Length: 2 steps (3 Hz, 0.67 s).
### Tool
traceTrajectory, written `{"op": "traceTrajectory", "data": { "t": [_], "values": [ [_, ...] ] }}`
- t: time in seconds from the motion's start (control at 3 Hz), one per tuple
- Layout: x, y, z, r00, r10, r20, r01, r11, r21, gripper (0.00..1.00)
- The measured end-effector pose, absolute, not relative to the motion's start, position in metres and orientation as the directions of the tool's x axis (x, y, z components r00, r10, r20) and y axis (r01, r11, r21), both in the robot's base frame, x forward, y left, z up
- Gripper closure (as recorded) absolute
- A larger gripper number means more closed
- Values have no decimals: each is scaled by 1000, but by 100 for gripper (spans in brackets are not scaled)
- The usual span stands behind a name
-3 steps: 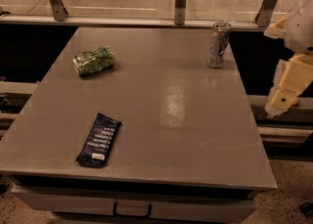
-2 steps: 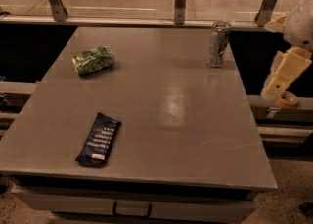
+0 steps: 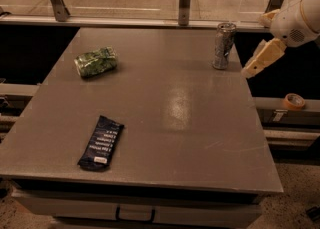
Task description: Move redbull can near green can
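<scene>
Broadly, the grey table (image 3: 190, 118) is bearing 3 loose things, spread well apart, so each is sitting with open surface around it. The dark blue snack wrapper (image 3: 101, 142) is lying flat near the front left and is playing no part in the task. The green can (image 3: 96, 62) is lying on its side toward the far left; its dented body probably explains why it is not standing. The redbull can (image 3: 223, 45) is standing upright near the far right corner, close to the right edge and well apart from the green can, so the move is not yet done. The gripper (image 3: 257, 60) is hanging just off the table's right edge, angling down toward the surface. It is touching nothing, and it is spread wide open. The redbull can is sitting just beside the gripper, to the left of it in the view, with a narrow gap between them and nothing blocking the way. This suggests the arm is lining up a side approach. A roll of tape (image 3: 293, 101) is resting on the ledge beyond the table, out of play.
</scene>
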State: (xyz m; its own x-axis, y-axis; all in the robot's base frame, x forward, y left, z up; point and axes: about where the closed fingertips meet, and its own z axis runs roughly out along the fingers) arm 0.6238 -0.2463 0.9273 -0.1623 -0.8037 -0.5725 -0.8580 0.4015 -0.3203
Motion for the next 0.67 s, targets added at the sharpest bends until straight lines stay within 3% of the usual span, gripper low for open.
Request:
{"op": "traceTrajectory", "data": {
  "t": [0.67],
  "values": [
    [698, -220, 903, -182, -641, -745, -841, 495, -221, 0]
  ]
}}
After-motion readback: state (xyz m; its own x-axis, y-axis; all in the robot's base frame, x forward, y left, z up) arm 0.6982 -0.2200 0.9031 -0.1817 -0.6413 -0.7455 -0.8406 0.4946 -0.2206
